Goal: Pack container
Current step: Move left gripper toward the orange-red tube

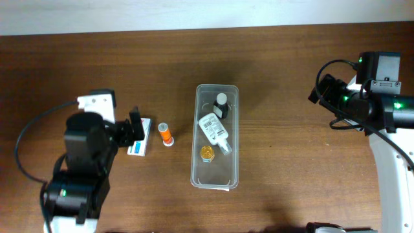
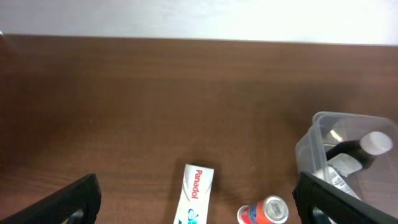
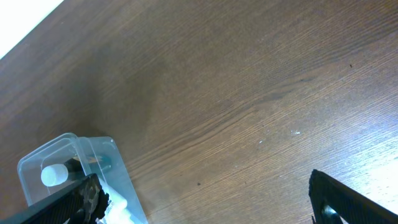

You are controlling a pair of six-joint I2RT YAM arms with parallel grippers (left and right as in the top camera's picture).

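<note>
The clear plastic container [image 1: 216, 178] stands mid-table and holds a dark bottle with a white cap [image 1: 221, 105], a white labelled bottle [image 1: 213, 129] and a small gold-lidded jar [image 1: 207, 153]. It also shows in the left wrist view [image 2: 311, 146] and the right wrist view [image 3: 34, 162]. Left of it lie an orange tube with a white cap [image 1: 166, 134] and a white Panadol box [image 1: 140, 138]. My left gripper [image 1: 137, 126] is open and empty, high above the table near the box [image 2: 194, 193], left of the tube [image 2: 266, 211]. My right gripper [image 1: 318, 87] is open and empty, far right of the container.
The brown wooden table [image 1: 291, 162] meets a white wall along its far edge [image 1: 194, 13]. Black cables run off both arms.
</note>
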